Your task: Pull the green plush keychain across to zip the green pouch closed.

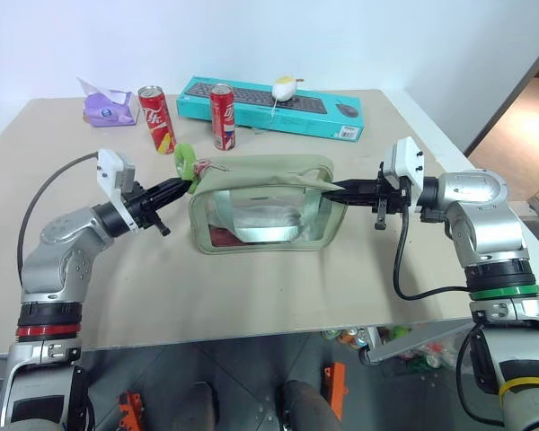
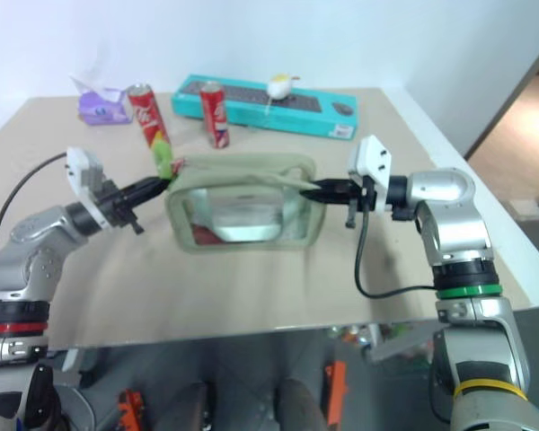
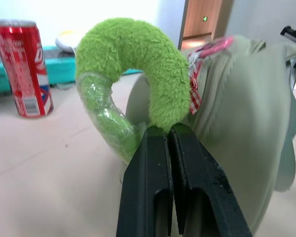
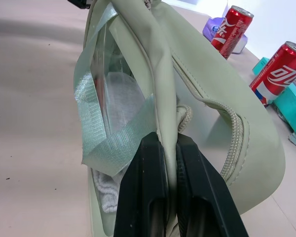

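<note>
Green plush keychain (image 3: 138,64): at green pouch (image 1: 265,202) end nearest L hand (image 1: 181,187), mid-table (image 1: 251,296). L hand clamped shut on plush ring's lower edge, so a pull transfers straight to the zip slider. R hand (image 4: 170,148) clamped on fabric seam at opposite pouch end, w/ the pouch spanning between both hands; likely purpose: anchor the pouch so it won't slide w/ the pull. Zip appears open along the top; closing not yet started, by my judgement. Next: draw keychain toward R hand, keeping the far end fixed. Two red cans (image 1: 157,117) and teal box (image 1: 341,112) behind, well apart.
</note>
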